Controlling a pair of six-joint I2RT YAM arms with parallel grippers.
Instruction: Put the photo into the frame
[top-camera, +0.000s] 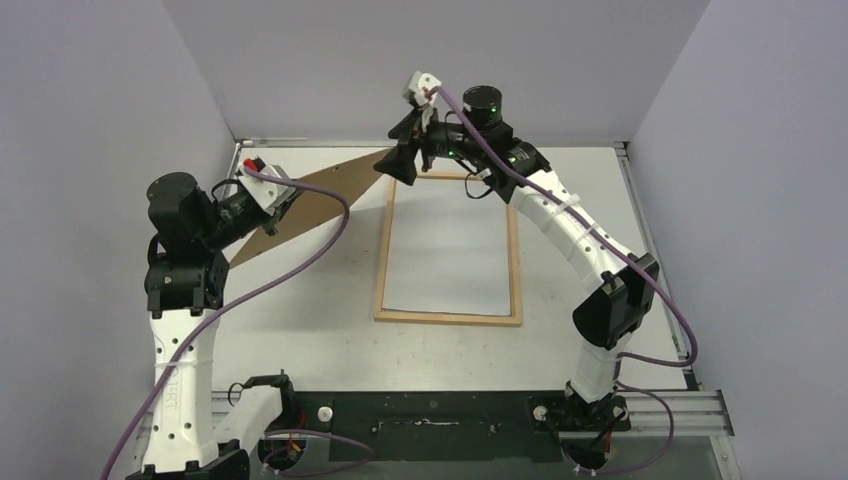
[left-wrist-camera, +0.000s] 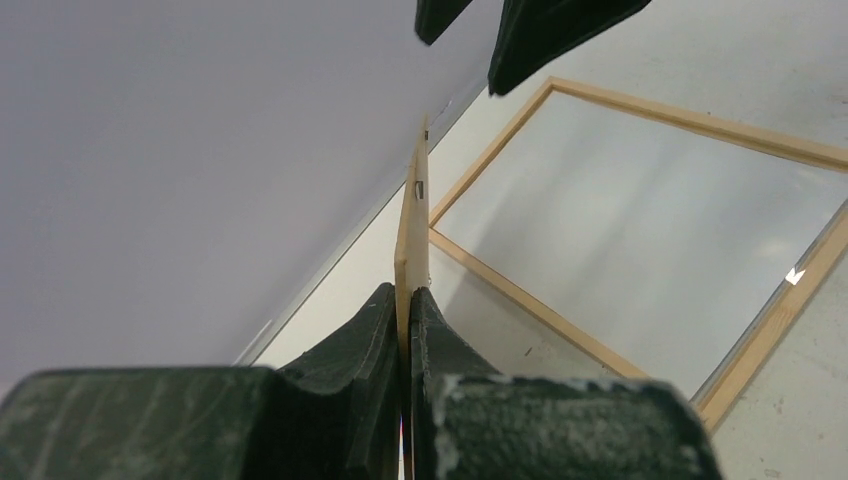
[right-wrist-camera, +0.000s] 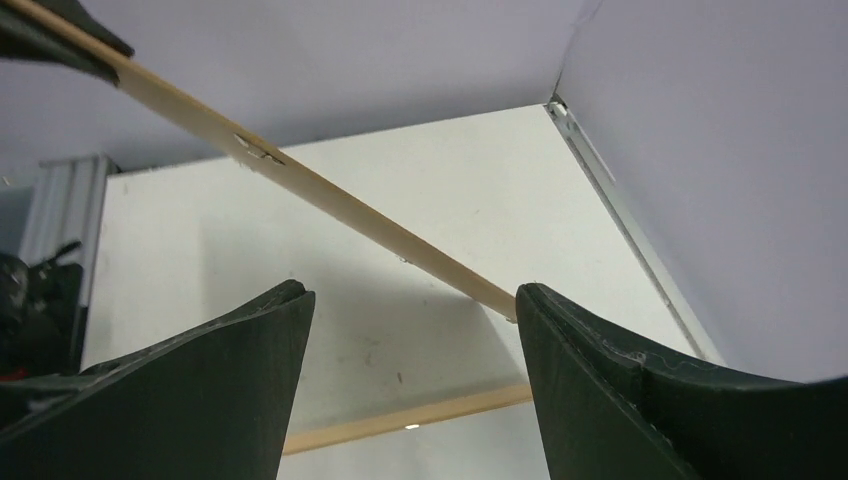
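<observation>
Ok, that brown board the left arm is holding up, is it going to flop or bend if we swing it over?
Probably stiff: held at one end by the left gripper, the board shows a straight edge with no sag. It looks thin, so it is likely light, though it may twist in the grip.

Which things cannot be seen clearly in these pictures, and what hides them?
1. Photo: no view shows a printed side; the white surface inside the frame may be its back or bare table.
2. Backing board: both wrist views show only its edge.
3. Left fingers: top view, mostly hidden by the wrist camera.
4. Right fingers: top view, too dark to tell contact with the board.
</observation>
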